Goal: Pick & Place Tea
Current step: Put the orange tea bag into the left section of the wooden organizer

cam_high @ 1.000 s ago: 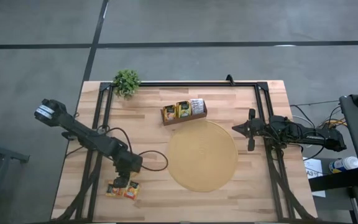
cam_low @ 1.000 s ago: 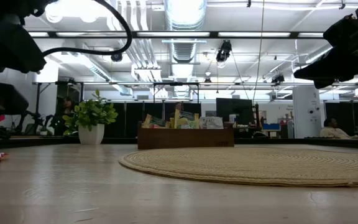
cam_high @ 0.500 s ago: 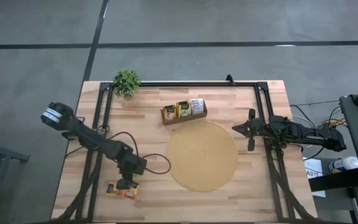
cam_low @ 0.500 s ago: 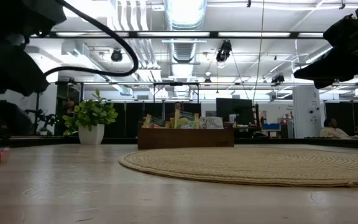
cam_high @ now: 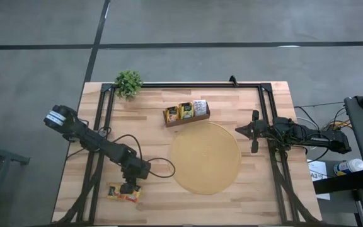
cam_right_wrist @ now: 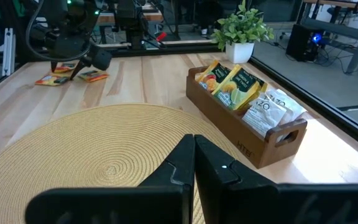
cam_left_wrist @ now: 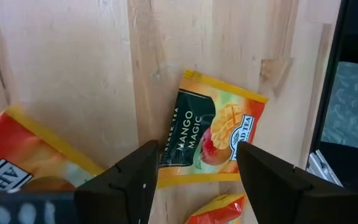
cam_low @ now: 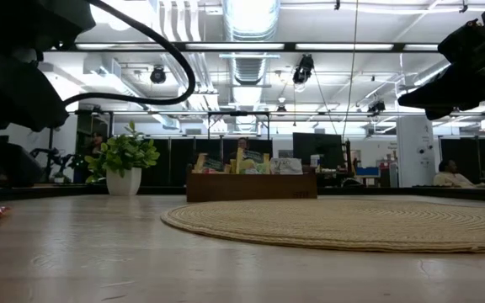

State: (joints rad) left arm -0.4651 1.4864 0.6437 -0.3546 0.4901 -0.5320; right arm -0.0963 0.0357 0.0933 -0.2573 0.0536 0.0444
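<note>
Three loose tea sachets [cam_high: 115, 192] lie flat on the wooden table near its front left corner. One is orange and green, labelled Mango Magic [cam_left_wrist: 213, 140]. A second orange one [cam_left_wrist: 23, 155] lies beside it, and a third [cam_left_wrist: 219, 208] shows between my fingers. My left gripper [cam_left_wrist: 197, 149] hangs open just over the Mango Magic sachet, pointing steeply down, one finger on each side of its near end. My right gripper [cam_right_wrist: 194, 163] is shut and empty, level above the table's right side [cam_high: 239, 131].
A brown wooden tray [cam_high: 188, 121] with more sachets [cam_right_wrist: 235, 84] stands at the back middle. The round woven mat [cam_high: 205, 157] lies in the centre. A small potted plant [cam_high: 128, 82] stands at the far left corner. A black frame runs along the table's sides.
My left gripper has come down and a little toward the table's near edge, onto the loose sachets, and now covers part of them in the high view. Its fingers have stayed open. The sachets have not moved.
</note>
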